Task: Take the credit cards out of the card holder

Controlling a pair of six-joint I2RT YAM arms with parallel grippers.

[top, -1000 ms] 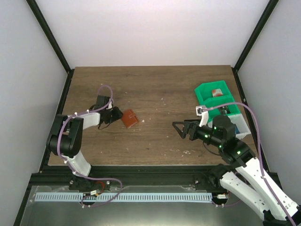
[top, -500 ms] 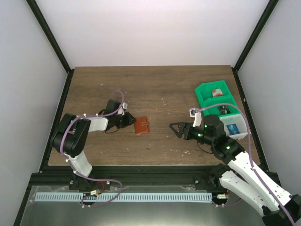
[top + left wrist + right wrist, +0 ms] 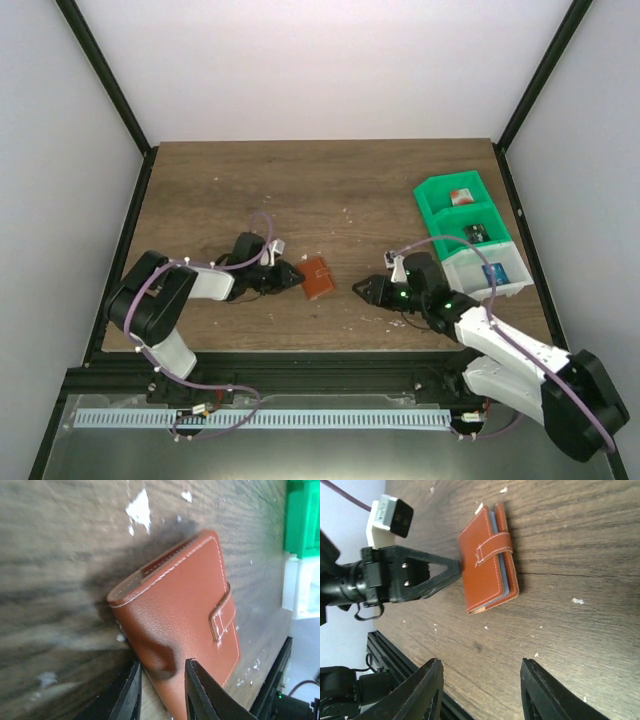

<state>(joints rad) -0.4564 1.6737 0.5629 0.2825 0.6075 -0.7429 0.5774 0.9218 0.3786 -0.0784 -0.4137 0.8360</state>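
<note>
The card holder (image 3: 316,276) is a reddish-brown leather wallet lying closed on the wood, its strap fastened (image 3: 492,547). Pale blue-grey layers show at its open side; any credit cards inside are hidden. My left gripper (image 3: 296,277) reaches in from the left and is shut on the holder's near edge (image 3: 162,662), one finger over the cover (image 3: 192,680) and one under it. My right gripper (image 3: 358,289) hovers low just right of the holder, pointing at it, open with only bare wood between its fingers (image 3: 481,662). Loose credit cards lie in the bins: reddish-and-white (image 3: 461,195), dark (image 3: 476,234), blue (image 3: 493,272).
A green two-compartment bin (image 3: 432,205) and a white bin (image 3: 512,268) stand at the right edge. The black frame rail (image 3: 300,355) runs along the table's front, close below both grippers. White flecks dot the wood.
My left gripper has carried the holder rightward and toward the front edge. The right arm has swung left and lower toward the holder, and its jaws have narrowed.
</note>
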